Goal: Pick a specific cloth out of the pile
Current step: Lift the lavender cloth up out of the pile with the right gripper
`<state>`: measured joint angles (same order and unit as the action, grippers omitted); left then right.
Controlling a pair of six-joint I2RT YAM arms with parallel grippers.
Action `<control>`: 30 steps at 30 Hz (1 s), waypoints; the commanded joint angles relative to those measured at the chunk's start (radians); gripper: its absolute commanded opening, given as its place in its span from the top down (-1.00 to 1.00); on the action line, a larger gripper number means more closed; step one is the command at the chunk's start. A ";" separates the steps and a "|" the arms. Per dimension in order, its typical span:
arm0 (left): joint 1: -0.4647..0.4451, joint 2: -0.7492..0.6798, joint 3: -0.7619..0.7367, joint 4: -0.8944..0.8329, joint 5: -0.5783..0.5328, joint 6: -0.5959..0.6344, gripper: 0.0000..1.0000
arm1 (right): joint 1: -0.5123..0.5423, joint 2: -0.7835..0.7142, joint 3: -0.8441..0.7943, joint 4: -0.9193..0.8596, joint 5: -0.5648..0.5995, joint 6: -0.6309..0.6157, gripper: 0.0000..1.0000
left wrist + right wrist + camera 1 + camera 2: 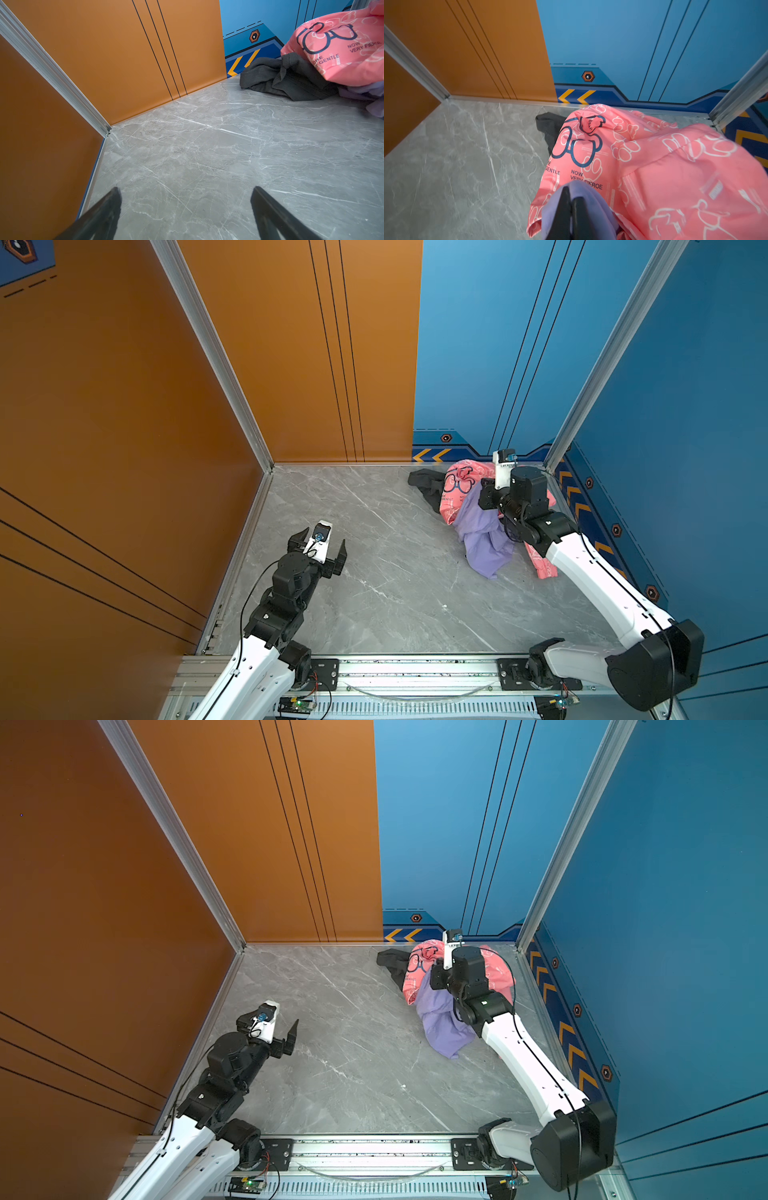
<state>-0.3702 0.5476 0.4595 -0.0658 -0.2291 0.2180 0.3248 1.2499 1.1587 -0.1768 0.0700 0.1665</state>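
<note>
The right gripper is closed on a fold of the lilac cloth. The cloth lies at the near side of the pile in the far right corner, partly under the pink garment. I think it pinches an edge so that the cloth can slide out alone. The black garment lies at the pile's left. The left gripper hangs open and empty over the table, well apart, probably to keep out of the way.

The left arm, lower left in a top view, and the right arm, at right, share white tapered shells dotted with small dark holes, bulky black joint housings, thin black cables, white wrist-camera blocks and black wedge-shaped fingers
</note>
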 commanded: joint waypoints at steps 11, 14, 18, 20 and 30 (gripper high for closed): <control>-0.019 -0.010 -0.001 -0.015 -0.020 0.012 -0.96 | -0.075 -0.165 0.066 0.250 0.230 0.068 1.00; -0.021 -0.011 -0.002 -0.016 -0.023 0.015 -0.96 | -0.089 -0.175 0.099 0.250 0.244 0.074 1.00; -0.024 -0.011 -0.002 -0.017 -0.024 0.016 -0.96 | -0.089 -0.191 0.123 0.258 0.234 0.089 1.00; -0.026 -0.012 -0.002 -0.017 -0.026 0.017 -0.96 | -0.085 -0.198 0.134 0.260 0.223 0.098 1.00; -0.032 -0.014 -0.004 -0.018 -0.021 0.020 -0.96 | -0.030 -0.230 0.158 0.347 0.141 0.099 1.00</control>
<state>-0.3927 0.5457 0.4595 -0.0731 -0.2398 0.2214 0.2764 1.0576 1.2552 0.0238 0.2546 0.2569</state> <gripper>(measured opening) 0.980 0.047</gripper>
